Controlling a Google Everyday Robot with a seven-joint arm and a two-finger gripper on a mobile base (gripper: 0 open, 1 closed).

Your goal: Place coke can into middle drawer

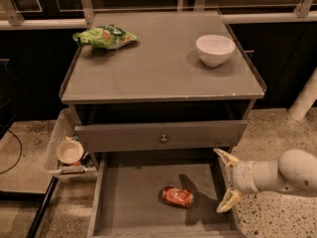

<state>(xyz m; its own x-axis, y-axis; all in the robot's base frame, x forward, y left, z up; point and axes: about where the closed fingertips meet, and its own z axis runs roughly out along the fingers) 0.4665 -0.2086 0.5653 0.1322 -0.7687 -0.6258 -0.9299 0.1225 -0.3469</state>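
Note:
The coke can (177, 196) is a small red-orange can lying on its side on the grey floor of the pulled-out middle drawer (129, 202), right of the floor's middle. My gripper (224, 181) is open and empty at the drawer's right wall, to the right of the can and apart from it. Its two pale fingers (224, 157) are spread, one above the other. The white arm reaches in from the right edge of the camera view.
Above the drawer is a grey drawer front with a round knob (163, 139). On the cabinet top (158, 73) lie a green chip bag (105, 36) and a white bowl (214, 49). A side bin holding a small bowl (69, 151) hangs at the left.

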